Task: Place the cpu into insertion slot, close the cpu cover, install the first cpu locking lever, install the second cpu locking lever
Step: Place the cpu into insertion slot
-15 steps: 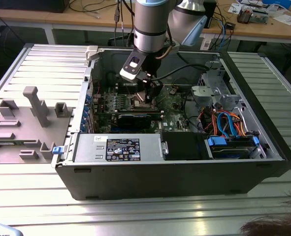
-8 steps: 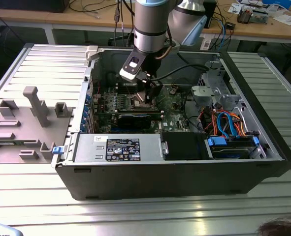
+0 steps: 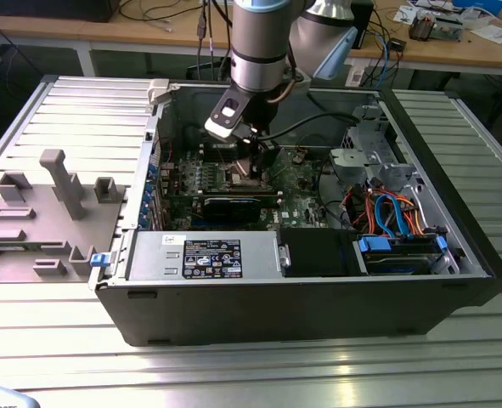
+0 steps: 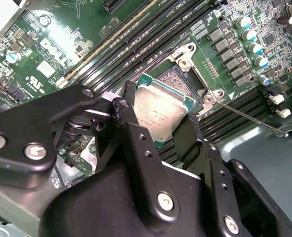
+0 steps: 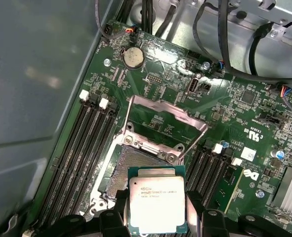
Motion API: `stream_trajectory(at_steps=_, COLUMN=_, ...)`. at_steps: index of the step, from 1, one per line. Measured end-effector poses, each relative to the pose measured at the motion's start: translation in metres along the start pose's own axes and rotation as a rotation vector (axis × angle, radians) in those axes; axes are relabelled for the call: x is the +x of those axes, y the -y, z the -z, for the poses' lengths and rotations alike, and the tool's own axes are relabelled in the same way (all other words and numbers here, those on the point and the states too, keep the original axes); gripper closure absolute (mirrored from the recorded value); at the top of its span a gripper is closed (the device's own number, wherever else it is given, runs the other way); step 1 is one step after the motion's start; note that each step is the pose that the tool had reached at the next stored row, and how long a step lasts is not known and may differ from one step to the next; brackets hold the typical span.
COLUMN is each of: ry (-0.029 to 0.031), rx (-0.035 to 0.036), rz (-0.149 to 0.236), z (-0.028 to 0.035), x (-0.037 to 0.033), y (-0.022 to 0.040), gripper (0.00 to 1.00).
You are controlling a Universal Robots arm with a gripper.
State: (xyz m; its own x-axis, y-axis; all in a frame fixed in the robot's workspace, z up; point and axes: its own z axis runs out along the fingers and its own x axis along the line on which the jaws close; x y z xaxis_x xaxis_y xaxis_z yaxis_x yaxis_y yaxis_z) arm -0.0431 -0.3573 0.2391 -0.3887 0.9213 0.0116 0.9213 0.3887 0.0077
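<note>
My gripper (image 4: pixel 158 121) is shut on the cpu (image 4: pixel 161 109), a flat square chip with a silver-grey top, with one black finger on each of two opposite edges. In the first wrist view the cpu (image 5: pixel 157 200) hangs tilted just above the near edge of the insertion slot (image 5: pixel 132 164), whose dark pin field lies bare. The cpu cover (image 5: pixel 168 117), a thin silvery frame, stands swung open at the slot's far side. A thin lever rod (image 4: pixel 244 116) sticks out beside the slot (image 4: pixel 178 79). In the exterior view the gripper (image 3: pixel 249 163) reaches down into the open computer case.
Long black memory slots (image 5: pixel 86 143) run along both sides of the socket. A coin battery (image 5: pixel 132 57) and cables (image 5: pixel 225 34) lie beyond the cover. The case holds a black expansion card (image 3: pixel 234 206), a power supply (image 3: pixel 201 255) and drive wiring (image 3: pixel 395 212). A grey fixture plate (image 3: pixel 47 212) lies on the exterior view's left.
</note>
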Motion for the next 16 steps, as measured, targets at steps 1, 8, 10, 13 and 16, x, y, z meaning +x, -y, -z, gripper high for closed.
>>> stream_trajectory(at_steps=1, ry=0.0001, rx=-0.0001, rz=-0.009, z=-0.0003, x=0.0000, y=0.0000, gripper=0.45)
stream_trajectory(at_steps=8, ry=0.0002, rx=-0.0004, rz=-0.027, z=-0.0009, x=0.0000, y=0.0000, gripper=0.45)
stream_trajectory(at_steps=10, ry=0.0002, rx=-0.0004, rz=-0.029, z=-0.0010, x=0.0000, y=0.0000, gripper=0.45)
stream_trajectory(at_steps=13, ry=0.0002, rx=-0.0004, rz=-0.033, z=-0.0012, x=0.0000, y=0.0000, gripper=0.45)
stream_trajectory(at_steps=16, ry=0.0003, rx=-0.0004, rz=-0.036, z=-0.0013, x=0.0000, y=0.0000, gripper=0.45)
